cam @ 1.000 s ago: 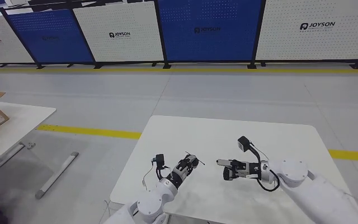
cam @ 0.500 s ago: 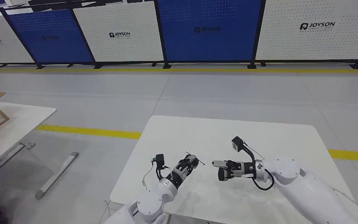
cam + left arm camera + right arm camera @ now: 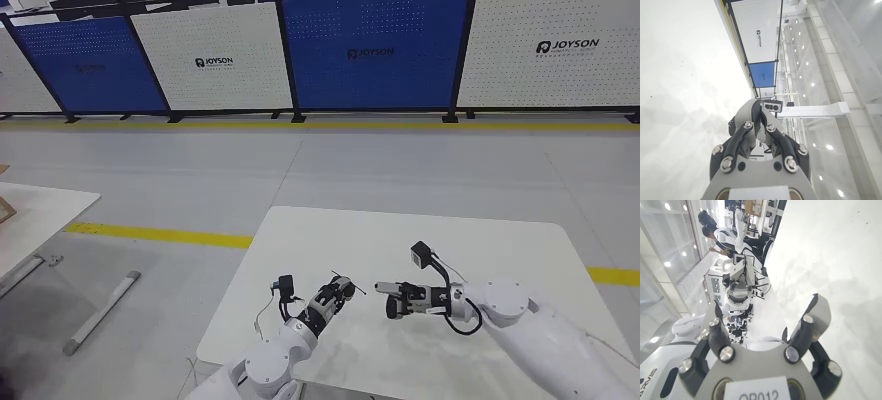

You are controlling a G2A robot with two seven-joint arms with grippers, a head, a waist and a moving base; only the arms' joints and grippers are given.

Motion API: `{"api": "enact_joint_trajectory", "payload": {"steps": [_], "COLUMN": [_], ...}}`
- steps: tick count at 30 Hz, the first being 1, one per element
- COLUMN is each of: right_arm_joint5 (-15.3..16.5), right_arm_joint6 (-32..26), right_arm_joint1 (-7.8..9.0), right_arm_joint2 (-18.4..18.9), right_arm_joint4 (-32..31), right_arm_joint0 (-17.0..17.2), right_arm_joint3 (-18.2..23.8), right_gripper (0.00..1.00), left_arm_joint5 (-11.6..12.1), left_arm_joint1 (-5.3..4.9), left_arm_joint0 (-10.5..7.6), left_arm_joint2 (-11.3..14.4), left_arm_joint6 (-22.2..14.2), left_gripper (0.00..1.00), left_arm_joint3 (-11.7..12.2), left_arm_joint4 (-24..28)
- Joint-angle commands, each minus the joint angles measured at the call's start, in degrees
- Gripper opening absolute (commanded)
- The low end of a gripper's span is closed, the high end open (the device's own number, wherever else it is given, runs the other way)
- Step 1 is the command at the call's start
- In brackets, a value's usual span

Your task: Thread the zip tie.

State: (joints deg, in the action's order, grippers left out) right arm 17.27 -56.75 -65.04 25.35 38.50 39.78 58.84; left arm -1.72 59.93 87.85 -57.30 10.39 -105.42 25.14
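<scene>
Left gripper (image 3: 759, 108) is clenching the thin black plastic zip tie (image 3: 759, 91); the released right gripper (image 3: 766, 299) is likely needing tip-level alignment before pinching.

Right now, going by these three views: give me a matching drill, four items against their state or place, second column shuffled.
Column 1:
1. left gripper
2. right gripper
3. zip tie
4. table

Column 2:
A. white, beneath both arms
B. open, holding nothing
C. shut on the zip tie
D. thin black strip poking out past pinched fingertips

Pairs: 1-C, 2-B, 3-D, 4-A
</scene>
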Motion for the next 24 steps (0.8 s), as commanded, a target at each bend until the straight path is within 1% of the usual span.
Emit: {"api": "enact_joint_trajectory", "payload": {"steps": [1,2,5,6,9,21,24], "right_arm_joint5": [1.6,2.21,2.21,2.21,2.21,2.21,1.33], "right_arm_joint6": [0.89,0.6,-1.08,-0.84,0.55,0.52,2.43], "right_arm_joint1": [0.05,0.06,0.01,-0.08,-0.68,-0.76,-0.92], "right_arm_joint2": [0.84,1.24,3.58,4.57,5.48,5.54,5.81], "right_arm_joint4": [-0.25,-0.1,1.39,1.01,-0.14,-0.11,-1.73], "right_arm_joint0": [0.9,1.32,2.79,3.26,3.97,4.01,4.78], "right_arm_joint3": [0.71,1.07,2.67,2.86,2.62,2.57,4.37], "right_gripper": [1.0,1.0,1.0,1.0,1.0,1.0,1.0], "left_arm_joint5": [0.0,0.0,0.0,0.0,0.0,0.03,0.04], "left_arm_joint1": [0.0,0.0,0.0,0.0,0.0,0.04,0.35], "left_arm_joint0": [0.0,0.0,0.0,0.0,0.0,-0.03,-0.25], "left_arm_joint2": [0.0,0.0,0.0,0.0,0.0,0.05,0.41], "left_arm_joint6": [0.0,0.0,0.0,0.0,0.0,-0.12,-0.2], "left_gripper": [0.0,0.0,0.0,0.0,0.0,0.0,0.0], "left_arm_joint3": [0.0,0.0,0.0,0.0,0.0,0.07,0.4], "left_arm_joint4": [0.0,0.0,0.0,0.0,0.0,-0.01,-0.26]}}
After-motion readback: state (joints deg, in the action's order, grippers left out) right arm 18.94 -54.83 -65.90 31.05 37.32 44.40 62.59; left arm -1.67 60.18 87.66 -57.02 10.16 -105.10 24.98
